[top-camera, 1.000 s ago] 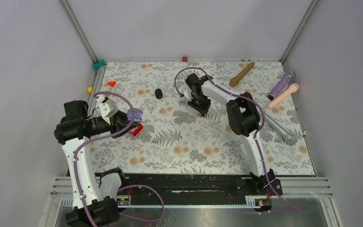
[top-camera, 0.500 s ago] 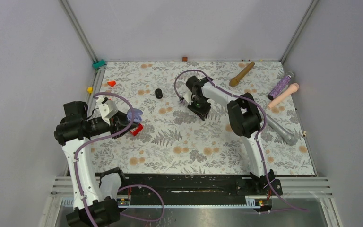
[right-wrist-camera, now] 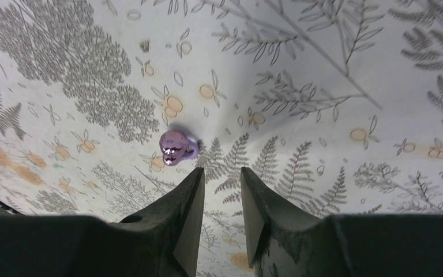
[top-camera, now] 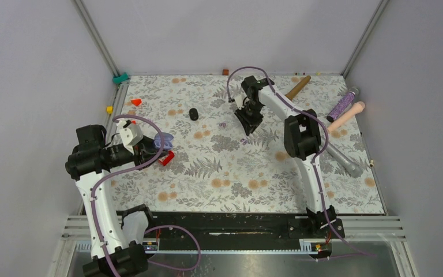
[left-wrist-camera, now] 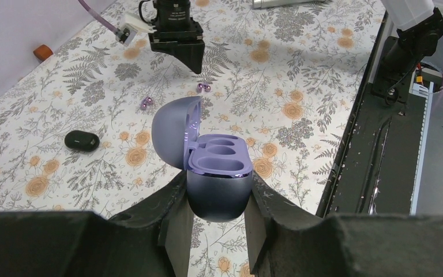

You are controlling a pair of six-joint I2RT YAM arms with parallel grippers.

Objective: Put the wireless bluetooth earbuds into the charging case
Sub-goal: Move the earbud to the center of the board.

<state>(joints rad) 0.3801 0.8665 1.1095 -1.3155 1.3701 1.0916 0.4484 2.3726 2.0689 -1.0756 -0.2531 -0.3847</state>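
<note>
My left gripper (left-wrist-camera: 217, 186) is shut on the purple charging case (left-wrist-camera: 218, 193) and holds it above the table with its lid (left-wrist-camera: 173, 124) open and both wells empty; it also shows in the top view (top-camera: 162, 140). Two pale purple earbuds lie on the floral mat (top-camera: 219, 173), one (left-wrist-camera: 203, 87) near the right gripper's tip and one (left-wrist-camera: 145, 103) further left. My right gripper (right-wrist-camera: 221, 171) is slightly open and empty, with an earbud (right-wrist-camera: 176, 148) just ahead and left of its left finger. In the top view it (top-camera: 247, 124) hovers near the mat's middle back. No black buds show.
A black oval object (top-camera: 194, 114) lies left of the right gripper. A red block (top-camera: 166, 157) sits under the left gripper. A brown stick (top-camera: 295, 90), a glittery purple cylinder (top-camera: 342, 104), a pink handle (top-camera: 346, 115) and a grey cylinder (top-camera: 343, 156) lie at the right.
My right gripper has turned and risen a little. The left gripper with the case has hardly moved.
</note>
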